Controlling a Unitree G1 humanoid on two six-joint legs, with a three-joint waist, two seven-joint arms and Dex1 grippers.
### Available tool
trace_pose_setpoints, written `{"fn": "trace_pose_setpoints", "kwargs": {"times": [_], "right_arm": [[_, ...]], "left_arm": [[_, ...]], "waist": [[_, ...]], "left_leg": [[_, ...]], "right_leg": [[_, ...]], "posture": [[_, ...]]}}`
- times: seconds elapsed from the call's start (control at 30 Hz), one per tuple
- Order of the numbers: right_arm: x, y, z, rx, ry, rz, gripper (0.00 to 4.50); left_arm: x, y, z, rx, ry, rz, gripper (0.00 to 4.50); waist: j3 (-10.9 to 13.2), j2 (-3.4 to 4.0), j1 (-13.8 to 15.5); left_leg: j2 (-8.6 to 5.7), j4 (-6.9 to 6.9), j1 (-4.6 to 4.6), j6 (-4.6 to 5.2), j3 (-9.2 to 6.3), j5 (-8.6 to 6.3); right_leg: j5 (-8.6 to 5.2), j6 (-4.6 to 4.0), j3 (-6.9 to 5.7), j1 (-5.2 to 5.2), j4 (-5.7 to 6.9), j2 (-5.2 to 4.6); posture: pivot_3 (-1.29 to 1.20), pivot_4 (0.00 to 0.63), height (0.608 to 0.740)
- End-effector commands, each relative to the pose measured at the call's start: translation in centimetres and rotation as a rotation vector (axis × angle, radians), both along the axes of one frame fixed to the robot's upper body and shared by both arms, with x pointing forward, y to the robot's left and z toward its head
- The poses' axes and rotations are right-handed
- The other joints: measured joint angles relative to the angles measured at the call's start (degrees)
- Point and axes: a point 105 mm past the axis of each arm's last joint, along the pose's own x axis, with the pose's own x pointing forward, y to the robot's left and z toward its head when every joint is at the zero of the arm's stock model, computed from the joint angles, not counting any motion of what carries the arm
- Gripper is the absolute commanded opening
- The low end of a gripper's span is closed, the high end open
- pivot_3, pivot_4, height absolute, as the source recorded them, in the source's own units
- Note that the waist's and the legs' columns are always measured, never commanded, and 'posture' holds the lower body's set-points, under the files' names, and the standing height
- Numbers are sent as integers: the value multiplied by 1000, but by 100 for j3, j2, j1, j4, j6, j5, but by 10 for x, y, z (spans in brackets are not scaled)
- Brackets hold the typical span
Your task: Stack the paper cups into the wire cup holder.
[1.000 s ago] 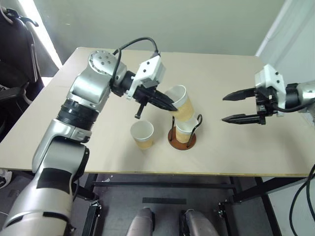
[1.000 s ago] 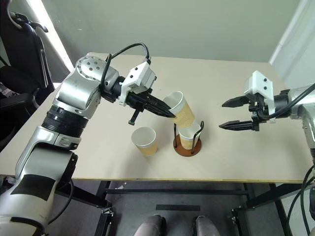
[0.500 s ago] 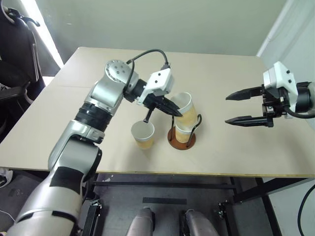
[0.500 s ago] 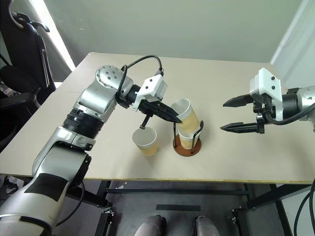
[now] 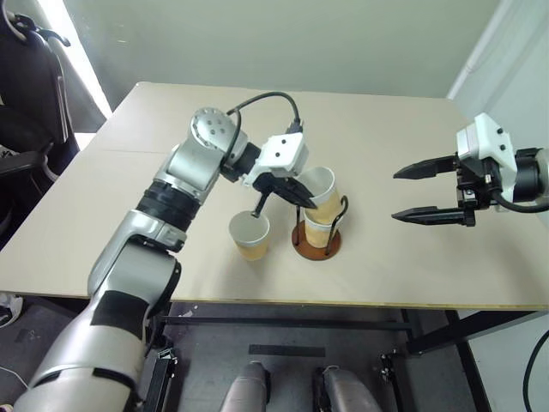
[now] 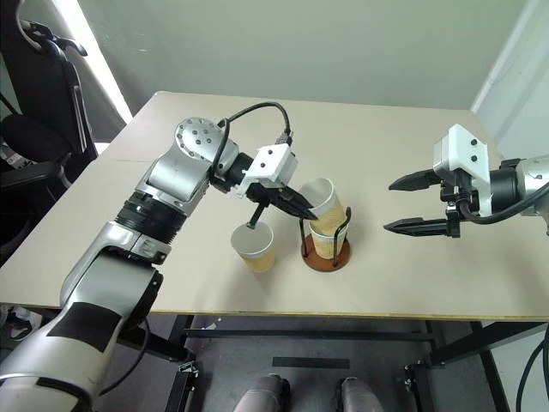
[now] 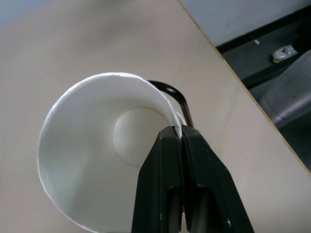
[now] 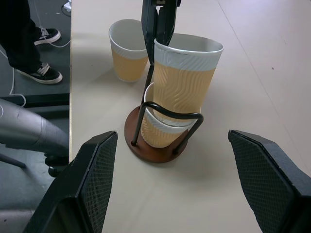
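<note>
Now the left gripper pinches a cup's rim mid-frame, seating it in the holder's cup; the right gripper gapes empty at right.

Lower cup in the wire cup holder: largely masked by the upper cup seated in it; depth of nesting cannot be determined. Upper cup's left rim is partly concealed behind the left gripper in the head views. Person's legs and shoes are cut off at the right wrist view's edge.
</note>
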Motion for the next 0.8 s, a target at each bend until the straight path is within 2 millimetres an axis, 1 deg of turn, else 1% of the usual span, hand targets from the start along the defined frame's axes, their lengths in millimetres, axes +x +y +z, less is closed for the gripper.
{"fn": "trace_pose_setpoints", "kwargs": {"times": [0.03, 0.17, 0.27, 0.5, 0.63, 0.67, 0.8], "right_arm": [[-3, -3, 11, 3, -51, -5, 3701], [-3, -4, 9, -3, -46, -8, 3701], [-3, -5, 7, -7, -44, -12, 3701], [-1, -5, 6, -11, -53, -13, 3701], [1, -4, 5, -13, -63, -11, 3701], [2, -4, 5, -13, -65, -11, 3701], [2, -1, 5, -12, -66, 0, 3701]], "left_arm": [[-4, -1, 12, 17, -32, -48, 51], [-3, -4, 9, 29, -21, -48, 51], [-2, -6, 10, 18, -15, -48, 661], [1, -11, 19, -45, -25, -38, 3076], [10, -13, 34, -108, -127, 3, 4466], [12, -12, 37, -111, -136, 8, 4488], [18, 1, 57, -116, -256, 45, 4488]], "waist": [[0, 0, 0], [0, 0, 0], [0, 0, 2], [0, 0, 7], [0, 0, 7], [0, 0, 6], [0, 0, 3]], "left_leg": [[0, 0, 0, 0, 0, 0], [0, 0, 0, 0, 0, 0], [0, 0, 0, 1, 0, 0], [0, 1, 0, 1, 0, 0], [-1, 2, -1, 2, 0, -1], [-1, 2, 0, 2, 0, -1], [-1, 1, -1, 3, 0, -2]], "right_leg": [[0, 0, 0, 0, 0, 0], [0, 0, 0, 0, 0, 0], [0, 1, 0, 2, -1, 0], [1, 3, 0, 1, -1, 0], [2, 7, 1, 3, -4, 0], [2, 7, 1, 2, -3, 0], [2, 7, 1, 2, -5, 0]], "posture": [[0, 150, 740], [0, 150, 740], [0, 150, 740], [0, 150, 740], [0, 150, 740], [0, 150, 740], [0, 150, 740]]}}
